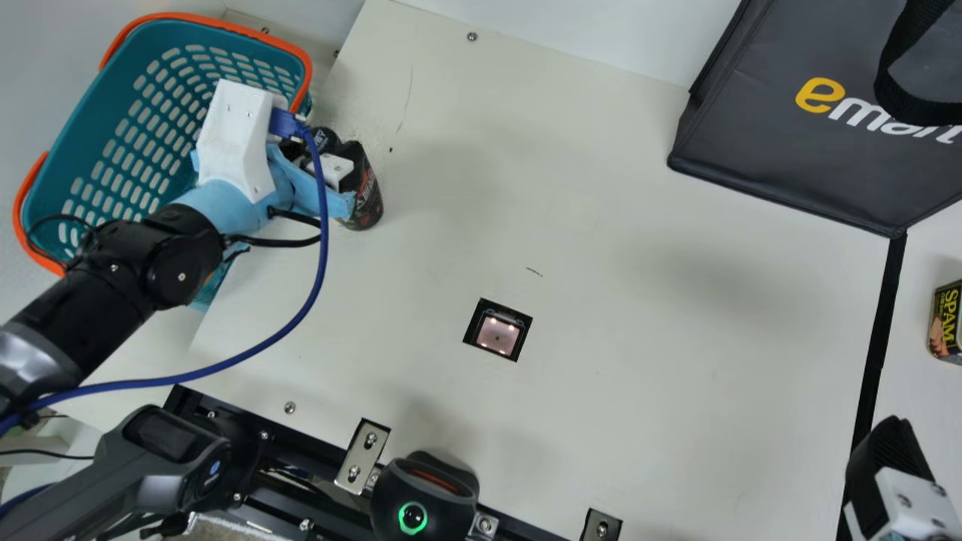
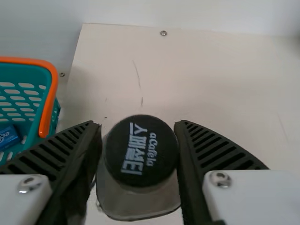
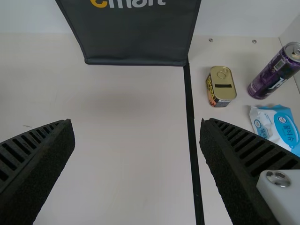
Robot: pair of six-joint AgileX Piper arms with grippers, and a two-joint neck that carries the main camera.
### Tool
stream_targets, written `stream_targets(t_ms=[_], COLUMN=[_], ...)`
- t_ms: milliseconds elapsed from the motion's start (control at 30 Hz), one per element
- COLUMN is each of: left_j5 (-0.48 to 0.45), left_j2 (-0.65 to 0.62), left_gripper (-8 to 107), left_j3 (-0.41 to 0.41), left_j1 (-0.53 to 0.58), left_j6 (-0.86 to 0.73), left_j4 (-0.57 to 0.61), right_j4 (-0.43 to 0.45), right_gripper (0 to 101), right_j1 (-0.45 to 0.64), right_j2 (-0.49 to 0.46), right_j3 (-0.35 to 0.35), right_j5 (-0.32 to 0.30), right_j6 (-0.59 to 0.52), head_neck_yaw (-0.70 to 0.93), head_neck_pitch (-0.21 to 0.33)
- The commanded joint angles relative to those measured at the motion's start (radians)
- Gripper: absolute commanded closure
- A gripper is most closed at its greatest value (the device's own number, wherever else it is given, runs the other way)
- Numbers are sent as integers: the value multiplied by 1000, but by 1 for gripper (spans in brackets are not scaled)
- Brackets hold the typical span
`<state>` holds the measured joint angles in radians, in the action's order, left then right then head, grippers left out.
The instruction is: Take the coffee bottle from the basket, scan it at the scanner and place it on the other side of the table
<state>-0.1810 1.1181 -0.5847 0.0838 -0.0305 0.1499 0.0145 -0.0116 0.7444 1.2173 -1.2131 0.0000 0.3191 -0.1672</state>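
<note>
The left gripper point(image 2: 137, 125) is gripping the coffee bottle point(image 1: 367, 199) and should be carrying it steadily rightward, over the scanner point(image 1: 497, 335); the right gripper point(image 3: 136, 124) is standing open.

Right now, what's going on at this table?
The left gripper holds the coffee bottle just outside the basket. The bottle is not yet over the scanner. The right gripper is open and holds nothing. Past the black line are a tin, a can and a pack.
</note>
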Motion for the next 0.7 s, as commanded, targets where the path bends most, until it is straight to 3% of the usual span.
stream_targets(t_ms=[0,267,333,667], left_j5=[3,-15,-45,-370], left_j2=[-6,-79,-103,-196], left_gripper=[37,10,9,9], left_j3=[-1,-28,-47,-201], left_j1=[3,12,11,-58], left_j6=[-2,-26,-40,-186], left_j4=[1,37,50,150], right_j4=[0,0,0,0], right_gripper=[6,6,6,6], right_j1=[0,0,0,0], right_j2=[0,0,0,0], right_j3=[0,0,0,0], right_j5=[0,-1,-1,-1], right_j6=[0,0,0,0], head_neck_yaw=[2,2,2,2], head_neck_pitch=[29,29,29,29])
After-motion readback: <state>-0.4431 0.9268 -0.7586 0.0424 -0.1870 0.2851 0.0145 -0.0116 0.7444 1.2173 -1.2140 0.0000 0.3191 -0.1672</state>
